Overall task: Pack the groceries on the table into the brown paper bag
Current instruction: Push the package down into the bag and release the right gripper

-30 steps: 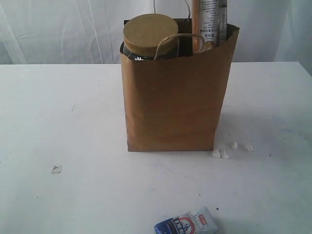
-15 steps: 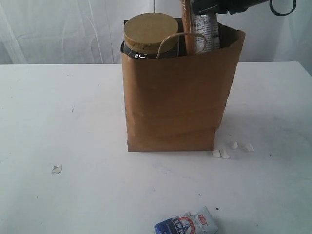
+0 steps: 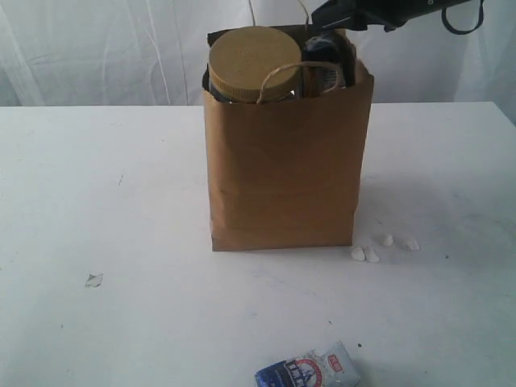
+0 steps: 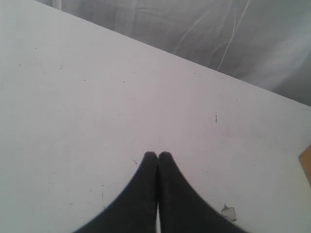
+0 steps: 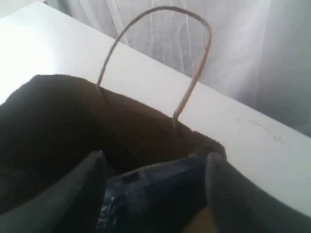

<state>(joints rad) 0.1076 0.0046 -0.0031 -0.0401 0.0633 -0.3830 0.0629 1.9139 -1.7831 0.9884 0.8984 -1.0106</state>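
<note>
Tall kraft-brown paper bag [image 3: 282,177]: upright on white counter [image 3: 97,177], containing clear jar with tan lid [image 3: 251,58] and long dark packet [image 3: 326,68].
Small blue-white packet [image 3: 309,371]: on counter, well apart from bag.
Right pincer [image 5: 155,158]: spread wide over long packet's top.
Left pincer [image 4: 158,156]: closed, empty.

Exterior view is bright and even, with soft diffuse light and no hard edges anywhere. The white table [image 3: 121,201] is nearly washed out, and the brown paper bag [image 3: 282,177] throws only a faint grey shadow to its right. Everything's a bit soft and low-res (typical webcam mush). The left wrist view is greyer and dimmer, and the left hand [image 4: 158,155] is just a flat black silhouette. In the right wrist view the table corner is blown out, the bag's inside is almost black, and the right hand [image 5: 154,162] is blurry up close.
</note>
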